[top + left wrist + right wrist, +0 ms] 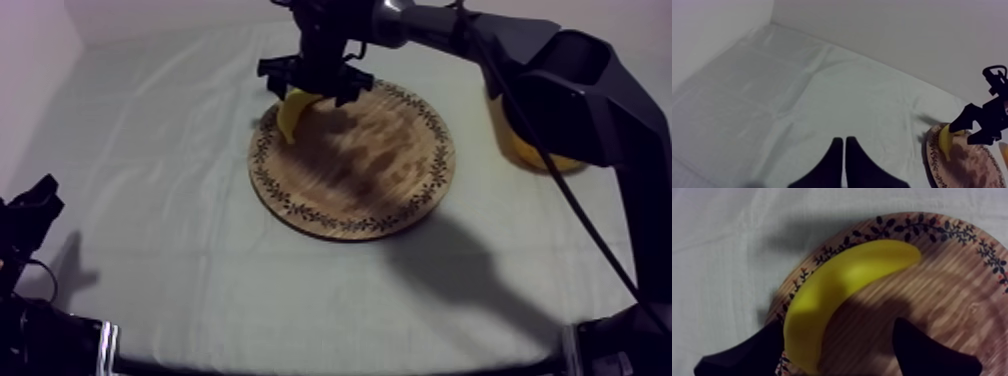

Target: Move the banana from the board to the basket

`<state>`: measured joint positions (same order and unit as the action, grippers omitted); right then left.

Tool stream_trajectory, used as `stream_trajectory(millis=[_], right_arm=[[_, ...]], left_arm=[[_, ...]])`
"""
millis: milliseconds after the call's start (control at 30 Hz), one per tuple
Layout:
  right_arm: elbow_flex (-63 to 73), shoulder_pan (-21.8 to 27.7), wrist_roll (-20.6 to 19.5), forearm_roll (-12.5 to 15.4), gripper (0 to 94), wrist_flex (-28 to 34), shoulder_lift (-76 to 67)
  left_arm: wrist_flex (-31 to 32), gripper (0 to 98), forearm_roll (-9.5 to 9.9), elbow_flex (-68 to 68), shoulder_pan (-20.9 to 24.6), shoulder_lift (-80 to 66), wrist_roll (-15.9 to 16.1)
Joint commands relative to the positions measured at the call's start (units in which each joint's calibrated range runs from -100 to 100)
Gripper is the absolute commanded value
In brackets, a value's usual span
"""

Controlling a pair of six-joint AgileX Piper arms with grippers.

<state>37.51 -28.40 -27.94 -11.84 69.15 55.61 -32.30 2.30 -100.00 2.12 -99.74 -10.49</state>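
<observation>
A yellow banana [293,112] lies on the far left rim of the round wooden board [360,175]. My right gripper [312,90] hangs just over it, open. In the right wrist view its two black fingers [747,350] stand wide apart on either side of one end of the banana [842,288]; one finger is close against the peel, the other is well clear over the board [952,288]. The yellow basket [528,150] stands to the right of the board, partly hidden by my right arm. My left gripper [32,210] rests low at the left, shut, its fingertips [837,150] together as a wedge.
Grey-white cloth [150,150] covers the table, with wide bare room left of and in front of the board. From the left wrist view the banana [945,142] and my right gripper [977,125] show far off on the board [964,167]. A pale wall closes the back.
</observation>
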Motion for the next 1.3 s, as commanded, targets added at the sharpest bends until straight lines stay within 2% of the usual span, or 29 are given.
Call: stream_trajectory(millis=[0, 267, 533, 767, 1267], right_arm=[[0.63, 0.02, 0.25, 0.24, 63.4, 0.38, 0.36], [3.83, -0.01, 1.64, 0.82, 59.5, 2.7, 2.81], [6.63, 0.53, 4.67, 3.15, 50.5, 3.95, 4.33], [8.7, 0.67, 5.56, 3.72, 49.7, 4.29, 5.37], [11.15, 0.75, 7.19, 5.33, 53.8, 4.3, 5.24]], left_arm=[[-0.03, 0.1, 0.02, 0.0, 0.02, 0.0, 0.01], [-0.03, 0.1, 0.02, 0.0, 0.02, 0.0, 0.01], [-0.03, 0.1, 0.02, 0.0, 0.02, 0.0, 0.01], [-0.03, 0.1, 0.02, 0.0, 0.02, 0.0, 0.01], [-0.03, 0.1, 0.02, 0.0, 0.02, 0.0, 0.01]])
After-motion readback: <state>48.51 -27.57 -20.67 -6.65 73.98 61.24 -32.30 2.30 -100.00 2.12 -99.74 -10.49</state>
